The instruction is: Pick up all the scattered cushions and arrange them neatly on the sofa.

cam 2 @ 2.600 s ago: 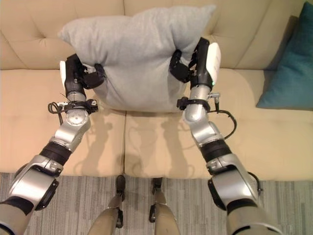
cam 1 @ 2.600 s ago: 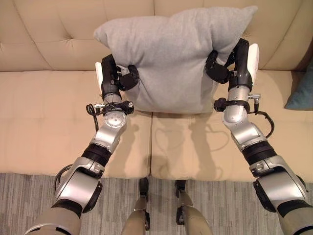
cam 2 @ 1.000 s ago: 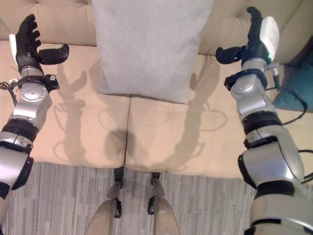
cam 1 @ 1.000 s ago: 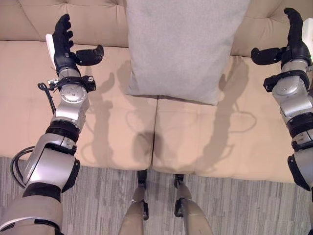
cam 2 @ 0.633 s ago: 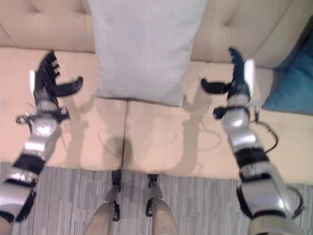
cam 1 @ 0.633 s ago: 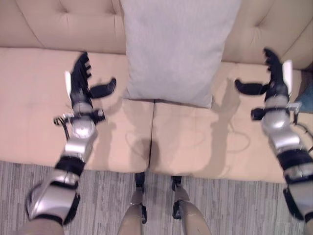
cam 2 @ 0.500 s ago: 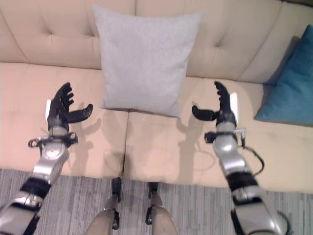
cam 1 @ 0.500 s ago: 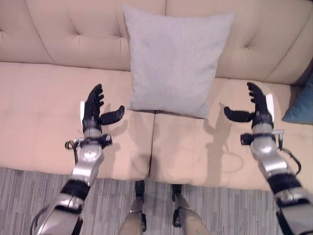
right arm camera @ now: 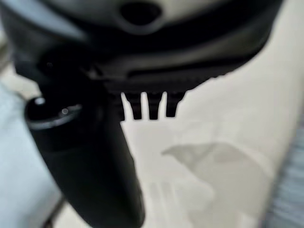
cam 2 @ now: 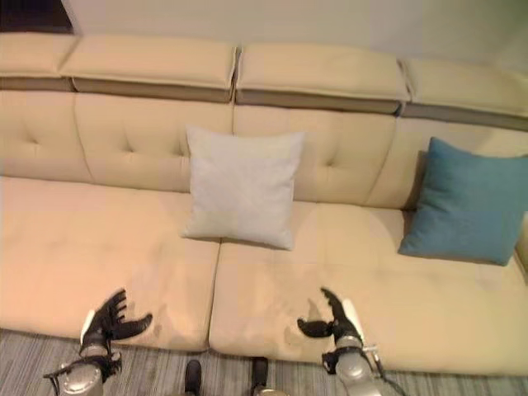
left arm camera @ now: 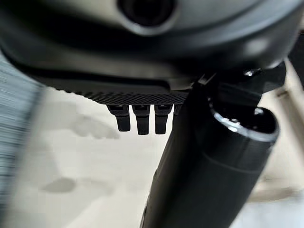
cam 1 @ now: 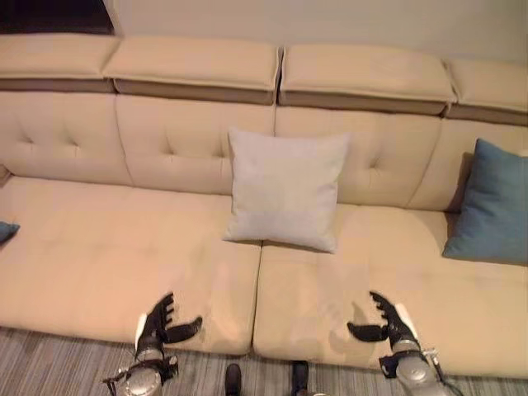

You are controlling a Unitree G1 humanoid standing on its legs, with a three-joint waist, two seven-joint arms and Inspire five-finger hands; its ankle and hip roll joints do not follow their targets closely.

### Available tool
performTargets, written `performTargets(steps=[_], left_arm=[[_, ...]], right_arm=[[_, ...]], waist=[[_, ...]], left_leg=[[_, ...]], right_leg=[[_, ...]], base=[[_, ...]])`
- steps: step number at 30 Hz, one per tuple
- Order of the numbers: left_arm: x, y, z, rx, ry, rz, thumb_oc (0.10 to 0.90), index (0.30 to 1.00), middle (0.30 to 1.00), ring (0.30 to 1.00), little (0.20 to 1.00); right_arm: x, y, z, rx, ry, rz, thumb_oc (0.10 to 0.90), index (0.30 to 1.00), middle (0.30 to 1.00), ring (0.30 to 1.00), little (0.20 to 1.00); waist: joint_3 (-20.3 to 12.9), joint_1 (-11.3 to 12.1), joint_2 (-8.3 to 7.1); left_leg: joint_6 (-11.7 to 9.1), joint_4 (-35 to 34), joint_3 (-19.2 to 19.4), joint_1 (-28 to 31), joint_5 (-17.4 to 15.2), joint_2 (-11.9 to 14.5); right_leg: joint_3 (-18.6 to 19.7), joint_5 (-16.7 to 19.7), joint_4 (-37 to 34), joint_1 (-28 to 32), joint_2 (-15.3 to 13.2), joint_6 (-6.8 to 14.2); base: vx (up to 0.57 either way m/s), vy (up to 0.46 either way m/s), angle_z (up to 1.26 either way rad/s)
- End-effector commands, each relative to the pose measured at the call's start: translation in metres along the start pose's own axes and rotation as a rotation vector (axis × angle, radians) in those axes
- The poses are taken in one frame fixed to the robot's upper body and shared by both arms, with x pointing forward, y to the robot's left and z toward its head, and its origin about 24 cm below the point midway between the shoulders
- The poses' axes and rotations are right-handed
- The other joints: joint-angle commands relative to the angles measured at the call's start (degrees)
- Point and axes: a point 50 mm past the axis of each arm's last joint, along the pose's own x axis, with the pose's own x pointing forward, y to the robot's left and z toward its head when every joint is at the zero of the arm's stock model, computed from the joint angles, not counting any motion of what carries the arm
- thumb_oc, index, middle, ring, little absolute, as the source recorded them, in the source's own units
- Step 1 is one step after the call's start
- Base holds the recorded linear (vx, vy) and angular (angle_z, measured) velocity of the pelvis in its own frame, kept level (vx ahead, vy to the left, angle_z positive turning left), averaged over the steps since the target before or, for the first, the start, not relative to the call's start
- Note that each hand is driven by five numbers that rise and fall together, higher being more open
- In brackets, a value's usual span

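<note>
Grey cushion [cam 1: 285, 189] upright against sofa [cam 1: 99, 239] backrest, well beyond and between both robot hands. Left robot hand [cam 1: 157, 325] and right robot hand [cam 1: 388, 324] splayed, empty, at seat front edge. Blue cushion [cam 1: 491, 203] beyond right hand.

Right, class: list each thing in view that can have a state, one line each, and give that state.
grey cushion: upright, leaning on the sofa back.
teal cushion: propped against the backrest, right end.
left hand: open, holding nothing.
right hand: open, holding nothing.
sofa: seat bare beside the grey cushion.

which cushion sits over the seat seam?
The grey cushion, propped upright against the sofa backrest at the middle seam; the teal cushion stands far right.
</note>
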Motion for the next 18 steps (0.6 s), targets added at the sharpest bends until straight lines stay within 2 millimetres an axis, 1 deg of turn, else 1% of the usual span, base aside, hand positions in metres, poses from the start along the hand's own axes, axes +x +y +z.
performTargets(steps=[1,2,4,6,8,9,12,14,16,17,18], left_arm=[[0.013,0.008,0.024,0.088,-0.091,0.0,0.8,0.9,0.9,0.9,0.9],[0.011,0.007,0.002,0.132,0.006,-0.002,0.8,0.9,0.9,0.9,0.9],[0.008,0.007,-0.016,0.173,0.088,-0.003,0.8,0.9,0.9,0.9,0.9],[0.004,0.009,-0.03,0.187,0.157,0.002,0.8,0.9,0.9,0.9,0.9],[0.0,0.01,-0.043,0.192,0.22,0.013,0.8,0.9,0.9,0.9,0.9],[-0.004,0.011,-0.053,0.185,0.274,0.017,0.8,0.9,0.9,0.9,0.9],[-0.008,0.012,-0.061,0.188,0.32,0.019,0.8,0.9,0.9,0.9,0.9],[-0.009,0.013,-0.064,0.178,0.34,0.029,0.8,0.9,0.9,0.9,0.9],[-0.008,0.017,-0.063,0.151,0.34,0.056,0.8,0.9,0.9,0.9,0.9],[-0.005,0.019,-0.059,0.152,0.328,0.063,0.8,0.9,0.9,0.9,0.9],[-0.002,0.019,-0.055,0.161,0.316,0.061,0.8,0.9,0.9,0.9,0.9]], right_arm=[[0.01,-0.02,0.024,-0.031,-0.115,-0.05,0.8,0.9,0.9,0.9,0.9],[0.007,-0.009,0.006,-0.045,-0.035,-0.013,0.8,0.9,0.9,0.9,0.9],[0.004,-0.004,-0.008,-0.069,0.027,0.006,0.8,0.9,0.9,0.9,0.9],[0.0,0.002,-0.022,-0.057,0.086,0.02,0.8,0.9,0.9,0.9,0.9],[-0.004,0.006,-0.03,-0.022,0.124,0.019,0.8,0.9,0.9,0.9,0.9],[-0.007,0.01,-0.038,-0.006,0.168,0.026,0.8,0.9,0.9,0.9,0.9],[-0.01,0.014,-0.046,-0.019,0.211,0.041,0.8,0.9,0.9,0.9,0.9],[-0.011,0.015,-0.052,-0.012,0.254,0.041,0.8,0.9,0.9,0.9,0.9],[-0.009,0.015,-0.049,0.007,0.255,0.03,0.8,0.9,0.9,0.9,0.9],[-0.007,0.016,-0.047,0.004,0.256,0.036,0.8,0.9,0.9,0.9,0.9],[-0.005,0.016,-0.045,-0.002,0.256,0.04,0.8,0.9,0.9,0.9,0.9]], waist=[[-3.36,0.97,-1.69],[-3.64,0.96,-1.74],[-3.85,1.01,-1.82],[-4.04,1.05,-1.87],[-4.13,0.96,-2.01],[-4.14,0.98,-2.14],[-3.98,1.11,-2.27],[-3.33,1.67,-2.43],[-2.23,2.28,-2.47],[-1.22,2.38,-2.27],[-0.36,2.22,-2.17]], left_leg=[[-0.59,0.17,2.36,2.58,-4.8,-0.94],[-0.47,0.17,2.64,3.8,-5.28,-0.99],[-0.44,0.17,2.75,4.62,-5.64,-0.93],[-0.33,0.17,2.83,5.28,-5.97,-1.01],[-0.2,0.17,2.86,5.85,-6.35,-1.12],[-0.06,0.17,2.86,6.35,-6.69,-1.31],[0.29,0.17,2.68,7.09,-7.13,-1.41],[1.01,0.17,1.87,7.77,-7.36,-1.84],[1.95,0.17,1.31,7.74,-7.09,-2.38],[2.4,0.17,1.1,7.56,-6.81,-2.43],[2.59,0.36,0.77,7.27,-6.55,-2.41]], right_leg=[[-1.03,-4.42,0.69,2.72,-1.12,3.57],[-0.76,-4.68,0.69,3.76,-1.16,3.57],[-0.71,-4.87,0.69,4.57,-1.24,3.65],[-0.55,-4.99,0.69,5.08,-1.25,3.72],[-0.37,-5.09,0.69,5.57,-1.33,3.75],[-0.2,-5.09,0.69,6.06,-1.37,3.78],[0.26,-4.99,0.69,6.54,-1.39,3.77],[0.65,-4.72,1.18,6.9,-1.51,3.72],[1.21,-5.09,5.76,4.78,-2.06,3.9],[1.86,-5.79,9.82,2.74,-2.42,4.08],[3.16,-6.39,11.83,1.77,-2.23,4.23]], base=[[0.01,0.033,-0.2],[0.03,0.035,-0.14],[0.01,0.021,-0.05],[0.01,0.036,-0.01],[0.01,0.055,-0.01],[0.01,0.071,-0.02],[0.0,0.064,-0.07],[-0.06,0.089,-0.17],[-0.17,0.075,-0.13],[-0.22,0.033,-0.25],[-0.25,0.017,-0.36]])
